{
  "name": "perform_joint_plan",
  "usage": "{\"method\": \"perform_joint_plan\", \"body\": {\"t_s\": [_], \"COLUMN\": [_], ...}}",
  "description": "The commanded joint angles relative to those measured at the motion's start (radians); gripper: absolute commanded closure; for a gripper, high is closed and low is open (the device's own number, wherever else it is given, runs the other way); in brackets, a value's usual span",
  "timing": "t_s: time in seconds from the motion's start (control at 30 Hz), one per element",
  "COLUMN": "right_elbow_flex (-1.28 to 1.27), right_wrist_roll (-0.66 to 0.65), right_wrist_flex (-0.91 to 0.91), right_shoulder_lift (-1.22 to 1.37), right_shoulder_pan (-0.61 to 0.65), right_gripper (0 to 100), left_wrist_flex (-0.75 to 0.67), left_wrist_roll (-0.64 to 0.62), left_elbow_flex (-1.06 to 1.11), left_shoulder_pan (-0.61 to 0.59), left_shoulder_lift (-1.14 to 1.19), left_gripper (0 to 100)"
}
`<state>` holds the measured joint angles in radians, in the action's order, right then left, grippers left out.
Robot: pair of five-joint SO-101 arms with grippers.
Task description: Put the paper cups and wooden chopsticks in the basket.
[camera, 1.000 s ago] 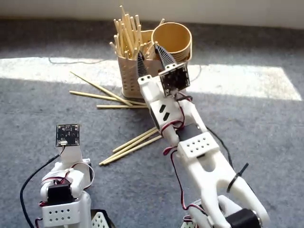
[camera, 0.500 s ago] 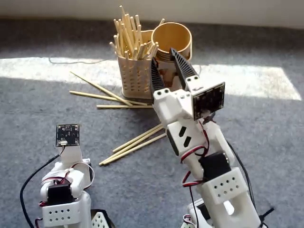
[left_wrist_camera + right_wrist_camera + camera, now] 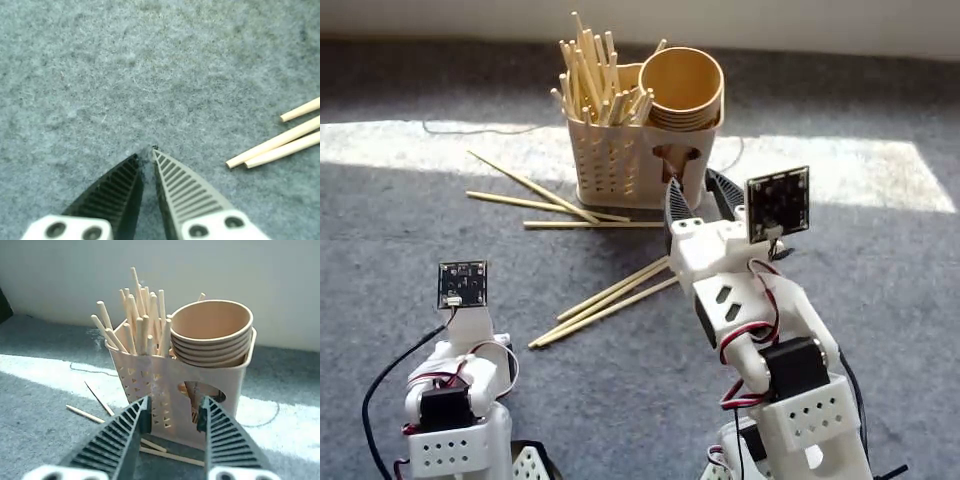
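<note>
Risk of right hand [image 3: 695, 192], parted and empty just beside basket [image 3: 610, 165], tipping it when reaching for loose chopsticks [image 3: 605, 300]; left hand [image 3: 148, 155] closed.

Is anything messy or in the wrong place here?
Yes. Several thin wooden chopsticks lie scattered on the grey carpet instead of standing in the white slotted plastic basket with the others.

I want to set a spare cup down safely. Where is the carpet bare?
Bare carpet lies right of the basket and right gripper, and left of the loose chopsticks, beyond the left arm. Crowded: chopsticks between basket and both arms.
</note>
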<state>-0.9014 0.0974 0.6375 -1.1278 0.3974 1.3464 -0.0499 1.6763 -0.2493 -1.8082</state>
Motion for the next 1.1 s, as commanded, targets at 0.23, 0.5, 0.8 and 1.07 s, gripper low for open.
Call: {"method": "perform_joint_plan", "body": {"t_s": [0.23, 0.5, 0.8, 1.07], "right_elbow_flex": [0.018, 0.019, 0.122, 0.239], "right_wrist_roll": [0.193, 0.313, 0.423, 0.52], "right_wrist_flex": [0.148, 0.147, 0.15, 0.15], "right_shoulder_lift": [0.32, 0.518, 0.75, 0.974], "right_shoulder_pan": [-0.039, -0.039, -0.038, -0.028], "right_gripper": [83.5, 83.5, 83.5, 83.5], "left_wrist_flex": [0.003, 0.003, 0.003, 0.003], "left_wrist_roll": [0.005, 0.005, 0.005, 0.005], "left_elbow_flex": [0.019, 0.019, 0.019, 0.019], "left_shoulder_pan": [-0.005, -0.005, -0.005, -0.005], "left_shoulder_lift": [-0.008, -0.008, -0.008, -0.008], "left_gripper": [99, 99, 99, 99]}}
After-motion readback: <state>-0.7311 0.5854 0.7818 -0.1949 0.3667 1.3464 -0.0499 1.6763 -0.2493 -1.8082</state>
